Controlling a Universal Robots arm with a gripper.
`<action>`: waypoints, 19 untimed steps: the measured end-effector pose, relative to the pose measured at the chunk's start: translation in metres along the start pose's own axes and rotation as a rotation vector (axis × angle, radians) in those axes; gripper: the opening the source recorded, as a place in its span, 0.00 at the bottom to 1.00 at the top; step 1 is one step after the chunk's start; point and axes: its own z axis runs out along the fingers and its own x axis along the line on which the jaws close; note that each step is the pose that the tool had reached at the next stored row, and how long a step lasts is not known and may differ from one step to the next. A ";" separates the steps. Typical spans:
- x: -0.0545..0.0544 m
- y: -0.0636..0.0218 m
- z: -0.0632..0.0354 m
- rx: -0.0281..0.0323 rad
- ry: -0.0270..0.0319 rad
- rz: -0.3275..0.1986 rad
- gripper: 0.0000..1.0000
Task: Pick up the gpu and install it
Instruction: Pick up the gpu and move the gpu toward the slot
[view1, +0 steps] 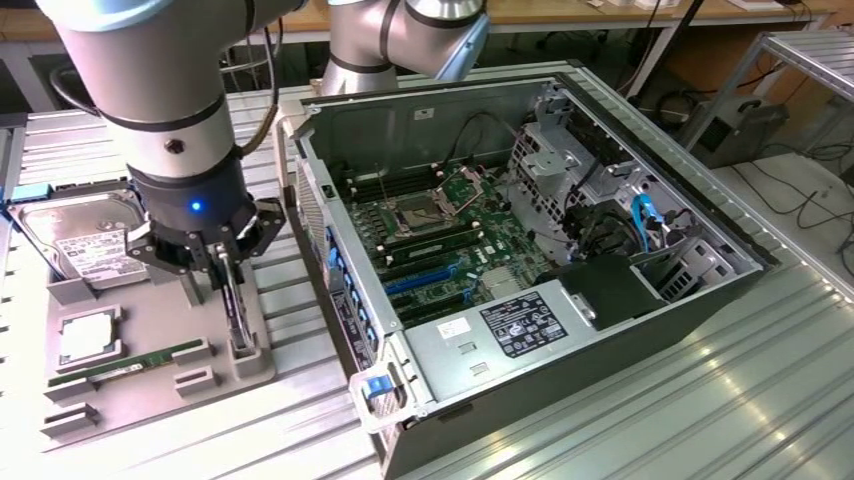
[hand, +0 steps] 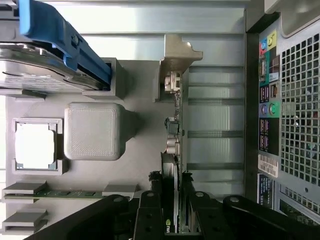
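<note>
The arm is down over the grey parts tray (view1: 147, 395), and the gripper (view1: 220, 268) is right on the gpu (view1: 240, 315). The card stands on its long edge in a slotted holder along the tray's edge nearest the computer case (view1: 400, 120), upright so its two flat faces are free to grab from above.

On the wrist view the gripper (hand: 171, 192) straddles the gpu (hand: 173, 125), one dark finger on each face and no gap I can make out. I read that as pinching the board by its thin section, near one end. The silver bracket sits at the card's far end, tucked into the tray's (hand: 145, 75) raised post, so the card looks fully seated and not yet lifted.

The other parts are spread across the same tray, each in its own pocket. The hard drive (view1: 87, 240) lies at the tray's corner behind the gripper, the CPU (view1: 87, 335) is mid-tray, and the green RAM stick (view1: 127, 363) stands upright along the near edge. All are well apart from the card.

The case lies open on the metal table (view1: 747, 380) just beside the tray, with blue expansion slots (view1: 420, 280) facing up
</note>
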 end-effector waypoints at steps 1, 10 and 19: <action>0.000 0.0002 -0.0042 0.0000 0.0001 -0.001 0.26; -0.001 0.0012 -0.0525 -0.0002 0.0003 -0.007 0.26; -0.002 -0.0027 -0.1002 -0.0015 0.0004 -0.010 0.26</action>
